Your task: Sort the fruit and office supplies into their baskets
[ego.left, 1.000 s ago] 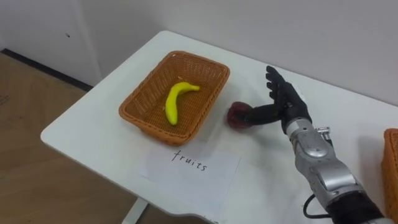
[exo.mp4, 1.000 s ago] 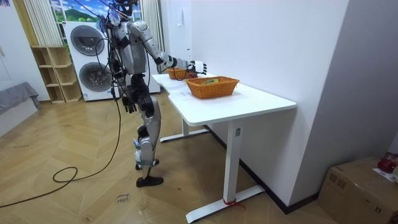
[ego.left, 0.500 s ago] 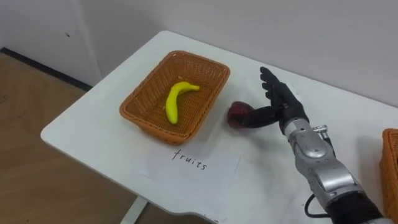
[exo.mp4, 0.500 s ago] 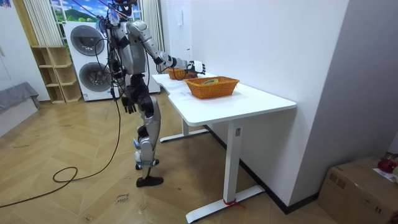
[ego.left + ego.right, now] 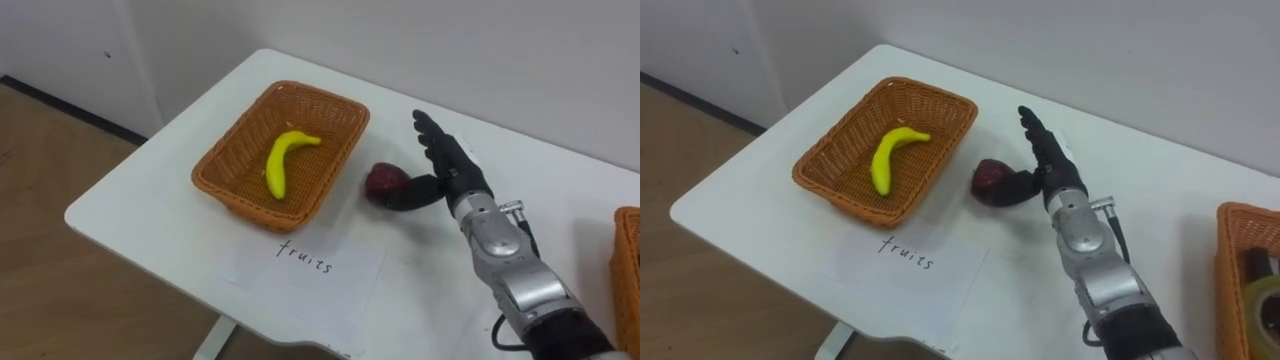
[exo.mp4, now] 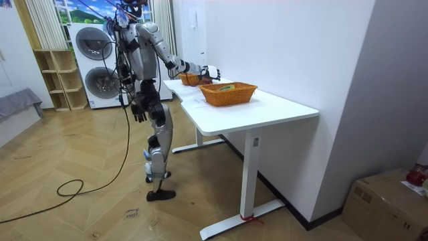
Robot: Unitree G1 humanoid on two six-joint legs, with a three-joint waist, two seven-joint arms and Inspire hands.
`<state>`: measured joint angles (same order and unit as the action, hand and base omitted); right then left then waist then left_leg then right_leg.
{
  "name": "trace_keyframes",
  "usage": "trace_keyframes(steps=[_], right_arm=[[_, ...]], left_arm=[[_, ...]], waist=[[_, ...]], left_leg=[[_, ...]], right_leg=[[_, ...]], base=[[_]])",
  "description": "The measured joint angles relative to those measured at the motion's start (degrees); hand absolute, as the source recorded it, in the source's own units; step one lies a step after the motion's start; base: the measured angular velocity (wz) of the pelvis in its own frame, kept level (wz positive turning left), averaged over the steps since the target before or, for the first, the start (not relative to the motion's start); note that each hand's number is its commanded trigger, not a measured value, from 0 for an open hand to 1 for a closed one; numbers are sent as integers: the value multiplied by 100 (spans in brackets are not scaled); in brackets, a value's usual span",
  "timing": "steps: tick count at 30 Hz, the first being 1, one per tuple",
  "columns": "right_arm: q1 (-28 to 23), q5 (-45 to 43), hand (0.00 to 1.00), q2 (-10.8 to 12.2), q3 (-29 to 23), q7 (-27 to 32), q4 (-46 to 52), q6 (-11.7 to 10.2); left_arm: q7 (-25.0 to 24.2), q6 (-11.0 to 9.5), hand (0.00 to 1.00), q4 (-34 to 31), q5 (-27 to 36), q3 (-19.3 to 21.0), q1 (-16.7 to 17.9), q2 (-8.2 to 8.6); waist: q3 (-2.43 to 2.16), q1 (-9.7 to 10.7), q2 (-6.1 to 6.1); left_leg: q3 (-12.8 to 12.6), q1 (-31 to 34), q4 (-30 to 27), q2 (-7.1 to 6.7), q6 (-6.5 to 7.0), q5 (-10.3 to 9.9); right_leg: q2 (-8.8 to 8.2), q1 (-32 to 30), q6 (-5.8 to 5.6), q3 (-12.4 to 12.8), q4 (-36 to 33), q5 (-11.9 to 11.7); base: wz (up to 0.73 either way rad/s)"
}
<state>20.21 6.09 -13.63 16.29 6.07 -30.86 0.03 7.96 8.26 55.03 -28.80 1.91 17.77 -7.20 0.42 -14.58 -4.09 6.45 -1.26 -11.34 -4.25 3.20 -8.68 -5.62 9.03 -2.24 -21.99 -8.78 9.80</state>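
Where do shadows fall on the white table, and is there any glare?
Left eye view: soft, even light; a faint shadow lies on the table under the right robot hand and the dark red fruit; the basket is darker inside along its walls, around the banana; no glare spots. Room view: evenly lit, dimmer beneath the table.

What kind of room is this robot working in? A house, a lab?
Probably a home, or a test room dressed as one: stacked washing machines and an open shelf stand near the robot, and the floor is wood parquet.
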Motion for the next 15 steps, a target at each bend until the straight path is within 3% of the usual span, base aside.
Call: trace_keyframes(steps=[15], right_arm=[[-82,-529,0,-8,56,-2,-333,4]], left_arm=[[32,0,0,7,1,-47,-20,-5]], waist=[[-7,-4,-27]], left_leg=[[-7,-49,-2,0,0,0]], right_leg=[[-5,51,0,-16,-1,0]], base=[[0]])
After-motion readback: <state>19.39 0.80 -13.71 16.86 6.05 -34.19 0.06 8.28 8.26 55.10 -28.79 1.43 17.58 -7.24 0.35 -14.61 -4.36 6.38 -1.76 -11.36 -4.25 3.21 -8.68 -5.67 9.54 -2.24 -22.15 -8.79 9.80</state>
